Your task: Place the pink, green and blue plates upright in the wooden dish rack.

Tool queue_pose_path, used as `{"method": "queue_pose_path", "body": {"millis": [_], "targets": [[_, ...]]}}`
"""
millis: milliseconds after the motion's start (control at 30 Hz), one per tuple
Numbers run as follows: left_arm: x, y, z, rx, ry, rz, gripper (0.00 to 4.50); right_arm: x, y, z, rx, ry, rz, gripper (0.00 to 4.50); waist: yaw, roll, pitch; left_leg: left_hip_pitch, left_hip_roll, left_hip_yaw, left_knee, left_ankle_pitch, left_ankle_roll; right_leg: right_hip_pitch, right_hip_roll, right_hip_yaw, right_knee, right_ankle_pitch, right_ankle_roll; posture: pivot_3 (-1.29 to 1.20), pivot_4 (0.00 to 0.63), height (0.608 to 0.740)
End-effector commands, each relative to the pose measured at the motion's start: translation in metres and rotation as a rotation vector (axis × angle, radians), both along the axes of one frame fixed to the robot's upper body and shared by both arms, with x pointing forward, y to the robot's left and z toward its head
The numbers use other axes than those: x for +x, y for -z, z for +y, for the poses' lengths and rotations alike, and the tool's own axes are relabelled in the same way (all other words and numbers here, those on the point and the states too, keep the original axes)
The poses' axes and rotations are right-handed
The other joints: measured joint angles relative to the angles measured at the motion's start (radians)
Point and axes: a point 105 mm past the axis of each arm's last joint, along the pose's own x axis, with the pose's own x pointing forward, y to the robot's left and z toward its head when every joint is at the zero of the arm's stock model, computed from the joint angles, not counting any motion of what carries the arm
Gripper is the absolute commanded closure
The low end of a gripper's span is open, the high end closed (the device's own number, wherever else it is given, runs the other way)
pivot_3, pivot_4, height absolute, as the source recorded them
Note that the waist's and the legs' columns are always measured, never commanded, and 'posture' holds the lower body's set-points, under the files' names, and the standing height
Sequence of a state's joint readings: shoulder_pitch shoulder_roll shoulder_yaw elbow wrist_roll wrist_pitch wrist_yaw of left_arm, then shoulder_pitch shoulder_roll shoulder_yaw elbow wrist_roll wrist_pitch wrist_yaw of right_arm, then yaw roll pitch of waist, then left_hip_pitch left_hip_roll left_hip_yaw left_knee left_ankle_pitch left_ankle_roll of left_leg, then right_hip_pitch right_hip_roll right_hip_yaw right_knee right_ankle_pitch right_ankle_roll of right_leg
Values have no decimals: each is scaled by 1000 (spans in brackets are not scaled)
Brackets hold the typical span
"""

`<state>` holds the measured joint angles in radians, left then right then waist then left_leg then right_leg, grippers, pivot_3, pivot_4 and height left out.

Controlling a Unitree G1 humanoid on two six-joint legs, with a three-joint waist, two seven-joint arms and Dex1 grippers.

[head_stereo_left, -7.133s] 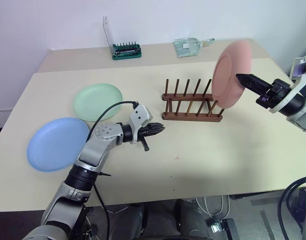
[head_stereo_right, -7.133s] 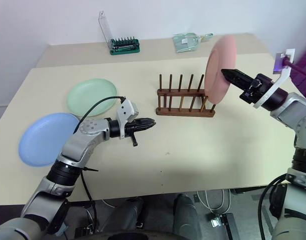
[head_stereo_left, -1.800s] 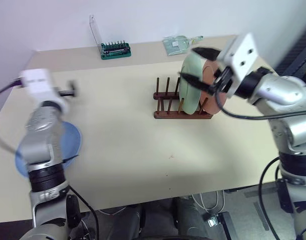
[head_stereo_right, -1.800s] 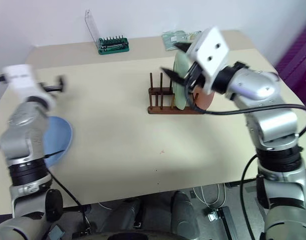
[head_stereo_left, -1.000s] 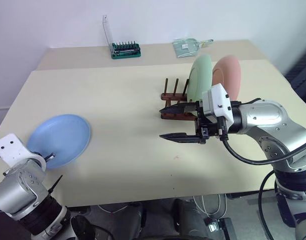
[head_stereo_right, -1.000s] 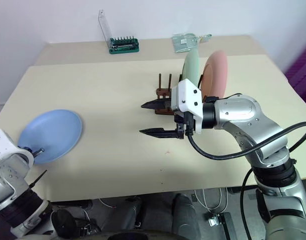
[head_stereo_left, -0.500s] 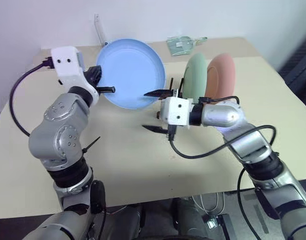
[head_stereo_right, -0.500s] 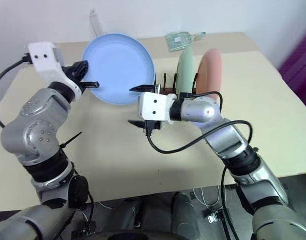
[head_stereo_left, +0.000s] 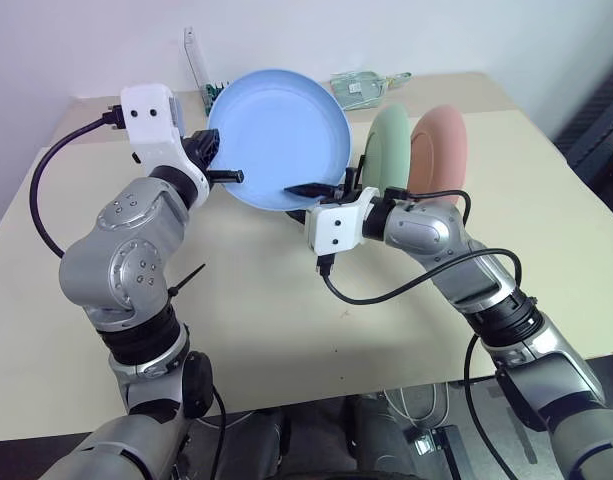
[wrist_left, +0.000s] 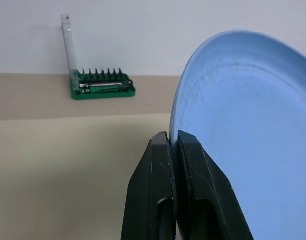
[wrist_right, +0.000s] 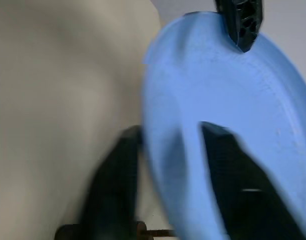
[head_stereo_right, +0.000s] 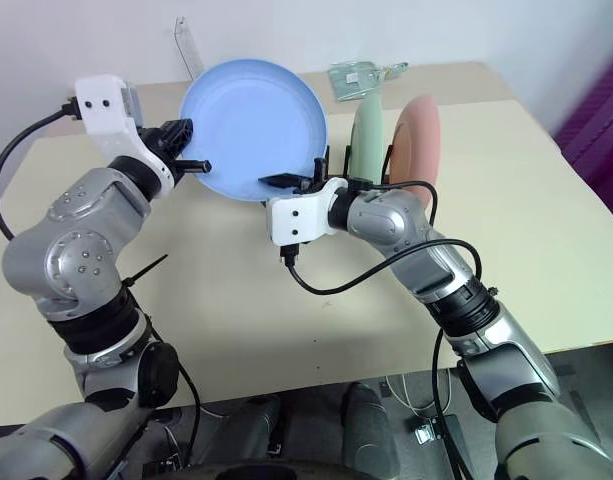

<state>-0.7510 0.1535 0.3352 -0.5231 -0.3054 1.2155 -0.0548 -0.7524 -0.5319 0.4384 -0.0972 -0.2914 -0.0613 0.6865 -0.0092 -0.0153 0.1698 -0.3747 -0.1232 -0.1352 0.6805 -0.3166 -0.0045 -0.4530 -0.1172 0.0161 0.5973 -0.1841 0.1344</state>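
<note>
Plain white wall behind; one broad, smooth, matte beige tabletop (head_stereo_left: 286,310), rectangular, with a second beige surface abutting it at the back. Plates, three in all, round, shallow, matte and of equal size. One light blue plate (head_stereo_left: 278,140) is held in the air on edge above the table, its concave face towards the camera, just left of the rack. The left gripper (wrist_left: 173,145), two tapered black fingers, is clamped tight on this plate's left rim. The right gripper (head_stereo_left: 321,188), of the same make, straddles the plate's lower right rim, one finger on each face; whether its fingers actually press the plate cannot be told. One pale mint green plate (head_stereo_left: 390,140) and one salmon pink plate (head_stereo_left: 438,150) stand upright side by side in the small dark brown wooden dish rack (head_stereo_right: 324,160), which is mostly hidden behind the blue plate and the right arm; only thin upright pegs show. At the back of the table: one green plastic screwdriver-bit holder (wrist_left: 103,85), with a row of dark metal bits and a clear lid standing open, and one translucent, pale green dustpan with a handle.
</note>
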Motion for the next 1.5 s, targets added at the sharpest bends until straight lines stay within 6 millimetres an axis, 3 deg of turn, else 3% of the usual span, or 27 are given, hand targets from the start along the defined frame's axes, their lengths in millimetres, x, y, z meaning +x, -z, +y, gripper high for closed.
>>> {"method": "queue_pose_path", "body": {"millis": [33,100,133,167,233,300,400,433,500,600,667,733,800,900,1033,1167,1400,1500], "targets": [[-5,-11,-8,-20,47,-39,4500,1,-14,-5,18,13,-81,4465,1,0,0,0,0,0,0,0,0,0,0,0,0,0,0,0,150,735],[-5,-13,-8,-71,63,-45,4500,2,-13,-7,9,19,-94,4465,-1,0,0,0,0,0,0,0,0,0,0,0,0,0,0,0,150,735],[-6,-16,-9,-108,75,-58,3859,2,-13,-7,7,24,-103,4500,-1,0,0,0,0,0,0,0,0,0,0,0,0,0,0,0,150,735],[-5,-24,-6,-149,72,-87,3599,3,-13,-8,5,28,-109,4500,-1,0,0,0,0,0,0,0,0,0,0,0,0,0,0,0,150,735],[-5,-50,13,-308,8,-201,2637,4,-14,-10,5,33,-122,4500,0,-1,1,0,0,0,0,0,0,0,0,0,0,0,0,0,150,735],[-5,-64,36,-392,-83,-268,2637,4,-15,-11,4,34,-133,4500,-1,-1,1,0,0,0,1,0,0,0,0,0,0,0,0,0,150,735],[-12,-86,94,-407,-327,-408,2637,4,-24,-12,36,26,-148,4500,-7,-1,1,1,1,1,-1,0,-1,-1,1,1,0,0,0,0,150,735],[-14,-90,109,-359,-394,-438,2637,3,-30,-12,59,18,-153,4500,-8,-1,1,1,1,1,-2,0,-1,-2,1,2,0,0,0,0,150,735],[-12,-84,123,-80,-473,-430,2637,-5,-48,-10,155,-33,-138,4500,-11,0,0,1,0,2,-2,0,-1,-5,1,3,1,0,-1,0,150,735],[-1,-49,110,268,-365,-360,2637,-15,-75,-9,303,-94,-131,4500,-6,0,0,1,0,2,-4,0,-1,-7,1,3,1,1,-2,0,150,735],[4,10,79,427,-112,-205,2637,-23,-113,-14,562,-158,-22,4500,-3,1,0,1,-1,1,-3,-1,-1,-6,1,3,1,1,-2,0,150,735],[-1,39,62,479,23,-147,2637,-28,-131,-17,707,-210,88,4500,3,1,1,0,-1,0,-2,-1,0,-5,1,3,1,1,-2,0,150,735],[-11,68,39,449,164,-84,2637,-38,-158,-26,1020,-350,402,4500,1,0,1,-1,-1,-2,0,-1,0,-5,1,2,1,2,-3,0,150,735],[-20,88,22,423,266,-47,2637,-42,-172,-32,1241,-448,721,4500,-3,1,1,-1,0,-2,-1,-1,0,-6,1,2,2,2,-3,0,150,735],[-32,103,5,400,368,-15,2637,-23,-145,-30,1341,-290,999,4500,-4,6,0,0,0,-1,-3,-1,0,-6,2,3,2,2,-4,0,150,735],[-36,104,0,383,409,-8,2637,-14,-126,-29,1390,-183,1141,4500,-4,7,0,0,0,0,-3,-1,0,-8,1,3,3,2,-4,0,150,735],[-42,102,-7,373,461,-5,2637,4,-106,-35,1401,-44,1238,4500,-4,8,1,0,0,1,-3,-1,0,-8,1,3,3,2,-3,0,150,735],[-41,100,-7,371,454,-8,2637,20,-100,-44,1463,10,1292,4500,-5,8,1,0,0,1,-3,-1,0,-7,1,3,3,2,-3,0,150,735]]}}
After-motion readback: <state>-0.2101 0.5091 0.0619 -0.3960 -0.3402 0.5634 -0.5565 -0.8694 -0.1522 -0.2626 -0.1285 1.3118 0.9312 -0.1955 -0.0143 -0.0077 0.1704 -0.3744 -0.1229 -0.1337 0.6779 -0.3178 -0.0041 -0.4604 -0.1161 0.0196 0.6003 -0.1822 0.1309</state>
